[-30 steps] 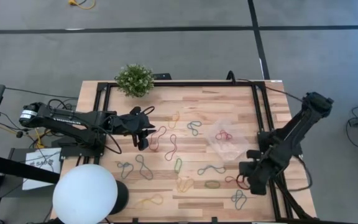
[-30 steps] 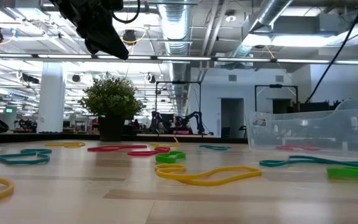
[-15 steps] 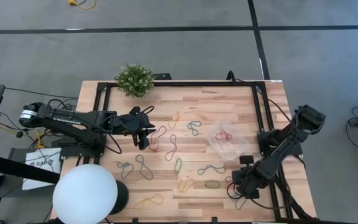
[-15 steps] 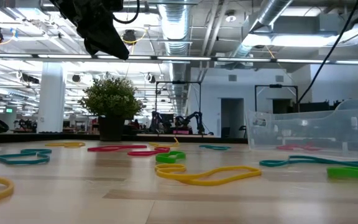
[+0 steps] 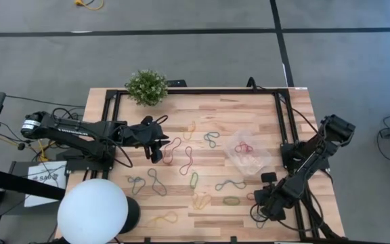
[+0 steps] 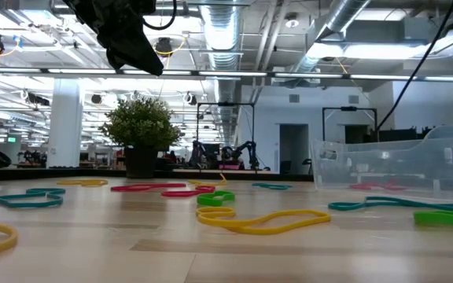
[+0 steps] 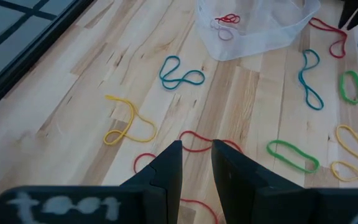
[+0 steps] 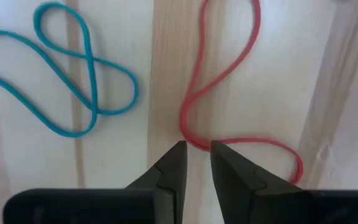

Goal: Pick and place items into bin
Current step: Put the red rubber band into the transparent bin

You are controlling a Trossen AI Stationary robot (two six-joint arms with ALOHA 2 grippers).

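I have barely started — the bin sits right of centre on the worktop with only a few red and pale bands in it, while most of the rubber bands lie scattered across the wood.

My right gripper is low over the near-right corner, its fingers parted by a narrow gap just above a red band, nothing pinched yet; a teal band lies beside it.

My left gripper hangs above the left-centre — slightly open, empty, over another red loop.

red band, teal band, clear bin
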